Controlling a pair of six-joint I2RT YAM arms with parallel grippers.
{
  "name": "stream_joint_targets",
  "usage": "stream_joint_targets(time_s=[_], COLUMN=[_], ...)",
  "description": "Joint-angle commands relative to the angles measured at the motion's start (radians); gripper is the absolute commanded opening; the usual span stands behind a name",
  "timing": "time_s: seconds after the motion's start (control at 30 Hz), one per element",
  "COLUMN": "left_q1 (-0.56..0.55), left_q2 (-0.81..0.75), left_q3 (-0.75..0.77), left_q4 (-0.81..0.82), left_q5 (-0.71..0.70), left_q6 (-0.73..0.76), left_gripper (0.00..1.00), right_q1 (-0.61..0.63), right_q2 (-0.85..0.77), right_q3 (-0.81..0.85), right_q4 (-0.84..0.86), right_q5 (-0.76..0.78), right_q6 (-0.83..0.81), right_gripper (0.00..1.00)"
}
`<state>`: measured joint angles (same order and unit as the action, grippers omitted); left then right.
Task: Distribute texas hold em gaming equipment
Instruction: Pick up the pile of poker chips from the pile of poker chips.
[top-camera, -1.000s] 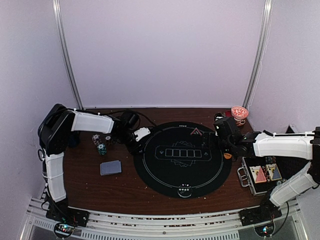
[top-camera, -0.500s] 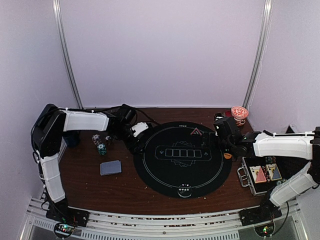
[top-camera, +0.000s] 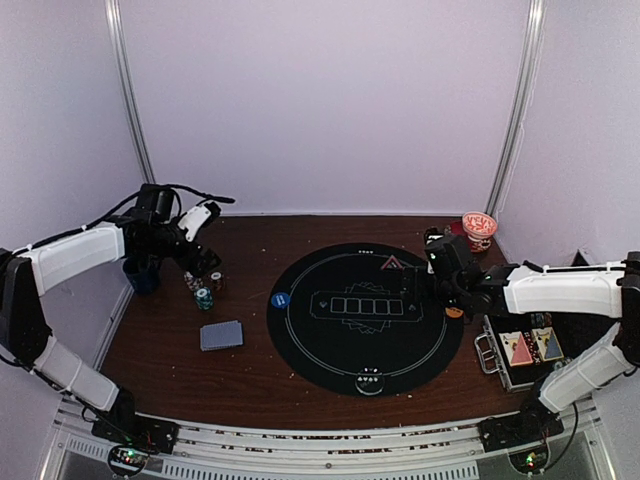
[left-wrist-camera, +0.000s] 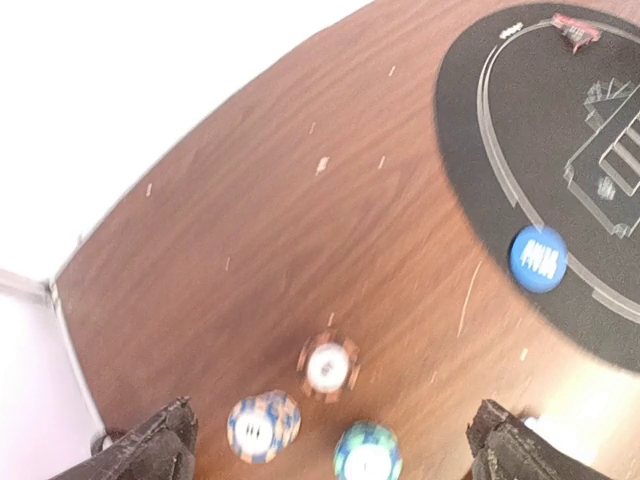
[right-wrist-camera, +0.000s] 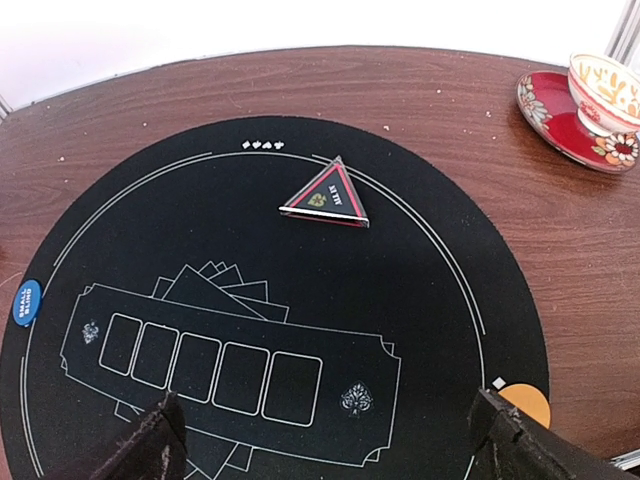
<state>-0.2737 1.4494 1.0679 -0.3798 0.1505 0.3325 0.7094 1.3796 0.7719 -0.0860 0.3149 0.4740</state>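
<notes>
The grey-blue-backed playing cards (top-camera: 221, 335) lie in one flat pile on the brown wooden table (top-camera: 160, 380). They are nearest to us, on the left, near the round black felt mat (top-camera: 300, 360). The pile's long side runs left to right.

A little farther back stand the small striped-edge poker chips (left-wrist-camera: 328, 366) in three little piles, close together and apart from the cards. The blue round disc (top-camera: 280, 299) lies to their right, on the left edge of the mat. Across the mat, the orange round disc (top-camera: 455, 312) lies at its right edge.

The right pincer (right-wrist-camera: 325, 398) hangs over the right side of the mat. Its two fingers are wide apart and hold nothing. Past it the red triangle marker (right-wrist-camera: 325, 197) lies on the mat.

The left pincer (left-wrist-camera: 332, 415) hangs over the table behind the chips. Its fingers are wide apart too, and empty. The chips sit below it, a bit toward us and between its fingers. They are round, so no side is longer. We think the left arm is the nearer one for them and only needs to come down.

Farthest back, in the right corner, stands the red-patterned cup and saucer (top-camera: 479, 228).
</notes>
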Motion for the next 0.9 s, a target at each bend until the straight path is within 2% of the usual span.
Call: stream_joint_targets(time_s=[0.0,0.13,0.23,0.3,0.47,0.67,0.87], left_q1=[0.077,0.155,0.213,0.239,0.264,0.266,0.271], left_q2=[-0.059,-0.049,0.020,0.079,0.184,0.232,0.278], left_q3=[-0.059,-0.060,-0.022,0.006,0.030,0.066,0.081], left_q4=[0.015,0.040,0.032,0.025,0.043,0.035,0.040], left_q5=[0.078,0.080,0.100,0.111,0.135,0.150,0.139], left_q6=[0.056,0.065,0.061,0.063,0.054,0.043,0.027], left_gripper=[0.98,0.98,0.97,0.93,0.89,0.87,0.80], right_q1=[0.007,0.010,0.014,0.017,0.026,0.039,0.045], right_q2=[0.025,0.026,0.015,0.010,0.009,0.016,0.017], right_q3=[0.005,0.007,0.004,0.002,0.003,0.010,0.013], right_q4=[0.007,0.003,0.003,0.002,0.000,-0.006,-0.009], right_q5=[0.001,0.003,0.008,0.010,0.022,0.036,0.048], right_q6=[-0.008,-0.009,-0.010,-0.011,-0.017,-0.021,-0.021], right_gripper=[1.00,1.00,1.00,1.00,1.00,1.00,1.00])
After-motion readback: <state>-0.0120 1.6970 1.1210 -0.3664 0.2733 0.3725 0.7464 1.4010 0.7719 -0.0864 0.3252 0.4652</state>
